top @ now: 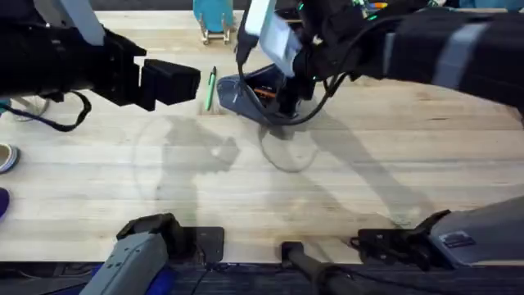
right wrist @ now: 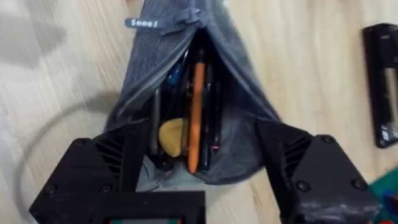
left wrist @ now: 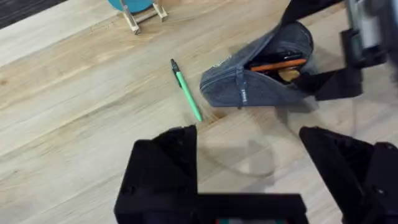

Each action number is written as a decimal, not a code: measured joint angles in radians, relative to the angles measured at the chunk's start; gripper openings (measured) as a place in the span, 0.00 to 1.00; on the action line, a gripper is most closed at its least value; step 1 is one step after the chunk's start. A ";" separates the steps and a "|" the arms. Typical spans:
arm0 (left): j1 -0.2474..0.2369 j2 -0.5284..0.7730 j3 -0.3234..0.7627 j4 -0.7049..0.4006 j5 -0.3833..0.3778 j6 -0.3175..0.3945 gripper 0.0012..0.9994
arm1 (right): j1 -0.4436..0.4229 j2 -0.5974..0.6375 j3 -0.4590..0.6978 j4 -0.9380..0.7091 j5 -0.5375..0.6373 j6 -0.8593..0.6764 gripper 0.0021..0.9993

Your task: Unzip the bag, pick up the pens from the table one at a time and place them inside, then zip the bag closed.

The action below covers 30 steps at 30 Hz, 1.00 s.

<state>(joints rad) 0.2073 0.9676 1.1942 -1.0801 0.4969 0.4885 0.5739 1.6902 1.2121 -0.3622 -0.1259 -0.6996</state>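
Note:
The blue-grey bag (top: pixel 242 92) lies on the table (top: pixel 344 180) with its zipper open. An orange pen (right wrist: pixel 197 99) lies inside the bag (right wrist: pixel 236 93) among other dark items and a yellow piece. The green pen (left wrist: pixel 186 96) rests on the wood just beside the bag (left wrist: pixel 242 87), on the side facing my left gripper. My right gripper (top: pixel 282 102) hangs open over the bag's mouth, its fingers (right wrist: pixel 115 165) straddling the bag's end and holding nothing. Short of the green pen (top: pixel 211 88), my left gripper (top: pixel 173 82) hovers open and empty, fingers (left wrist: pixel 163 168) wide.
A blue object on a small wooden stand (top: pixel 214 20) sits at the far edge behind the bag. A black stapler-like object (right wrist: pixel 380 81) lies beside the bag. Cables (top: pixel 49 115) trail at the left edge. The near half of the table is bare wood.

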 joint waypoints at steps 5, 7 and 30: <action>0.000 0.000 0.000 0.000 0.000 0.000 1.00 | 0.000 -0.118 0.000 -0.016 0.019 0.145 1.00; 0.000 0.000 0.000 0.000 0.000 0.000 1.00 | 0.000 -0.157 0.000 -0.048 0.037 0.225 1.00; 0.000 0.275 0.000 0.136 -0.046 -0.136 0.99 | 0.000 -0.333 0.000 -0.320 0.141 0.626 1.00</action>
<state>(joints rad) 0.2073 1.2423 1.1942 -0.9446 0.4507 0.3521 0.5739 1.3567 1.2121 -0.6819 0.0156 -0.0734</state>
